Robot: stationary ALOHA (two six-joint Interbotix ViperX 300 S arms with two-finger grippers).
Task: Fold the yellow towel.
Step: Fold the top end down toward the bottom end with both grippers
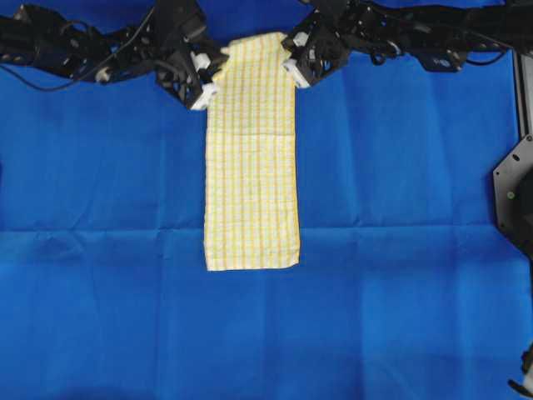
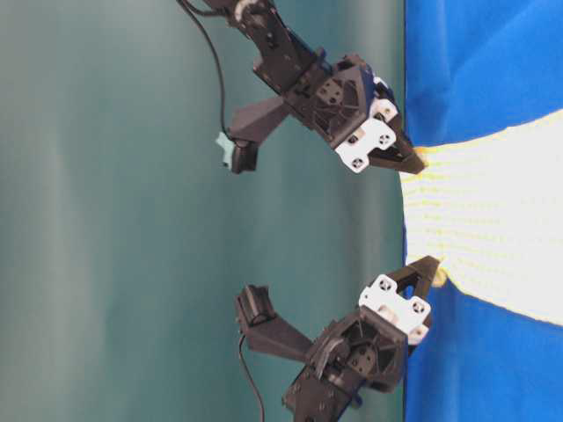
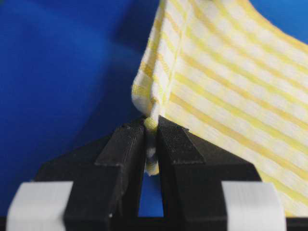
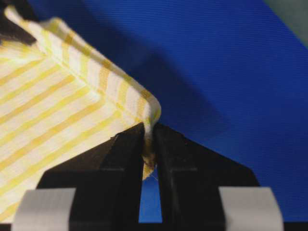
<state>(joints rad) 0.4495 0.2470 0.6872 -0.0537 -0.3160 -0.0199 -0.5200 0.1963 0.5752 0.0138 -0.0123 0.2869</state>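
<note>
text: none legible | labels: none | numbers: none | signs: none

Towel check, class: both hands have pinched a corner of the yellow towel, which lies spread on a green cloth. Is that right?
Not quite. The cloth under the towel is blue, not green, as the overhead view shows. The rest holds: the left hand and the right hand are each shut on a corner of the towel.

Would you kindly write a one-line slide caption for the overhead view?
Left gripper and right gripper each pinch a top corner of the yellow towel, a long strip on the blue cloth.
</note>
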